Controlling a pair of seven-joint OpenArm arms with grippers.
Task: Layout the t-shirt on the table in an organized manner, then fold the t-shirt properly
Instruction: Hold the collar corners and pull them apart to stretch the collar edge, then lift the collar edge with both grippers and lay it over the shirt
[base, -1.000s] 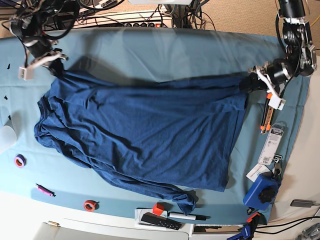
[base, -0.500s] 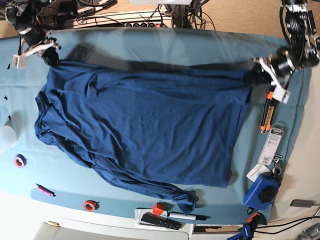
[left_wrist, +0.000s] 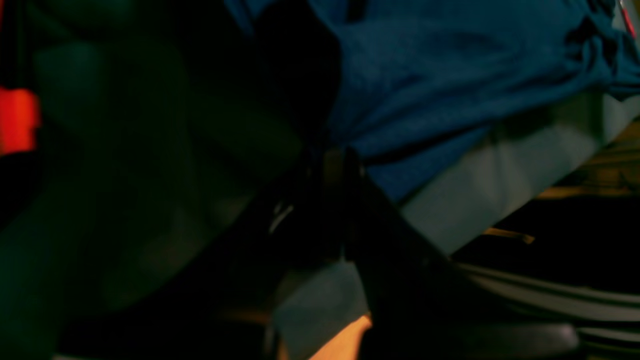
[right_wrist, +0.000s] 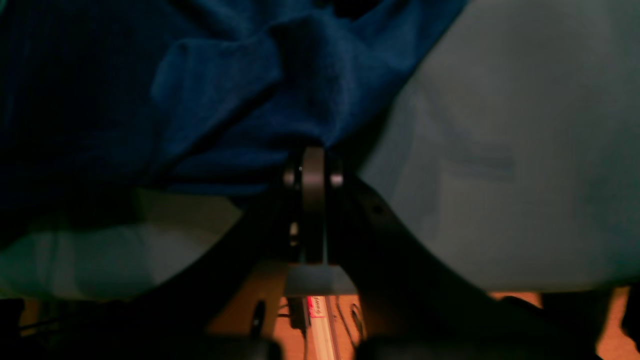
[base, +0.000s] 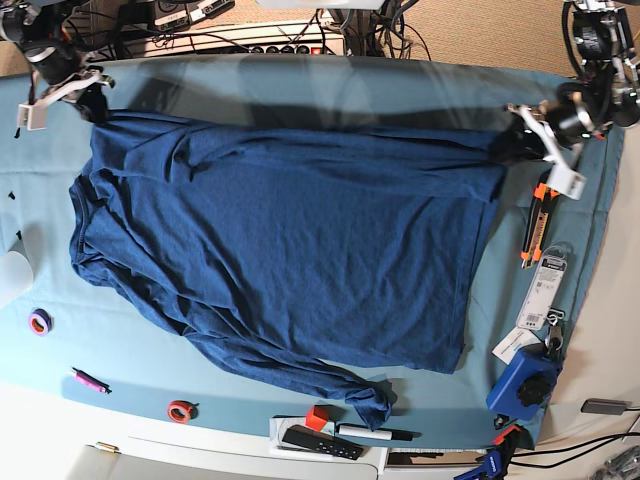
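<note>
Base view: both jaws grasping the soft, wrinkled navy t-shirt (base: 290, 250) corners.

The navy shirt (base: 290, 250) lies spread across most of the table (base: 330, 95), its far edge pulled taut in a nearly straight line between two lifted corners. The body is fairly flat with soft wrinkles, bunched at the left side. One long sleeve trails off the near edge, ending crumpled on the teal cloth.
</note>
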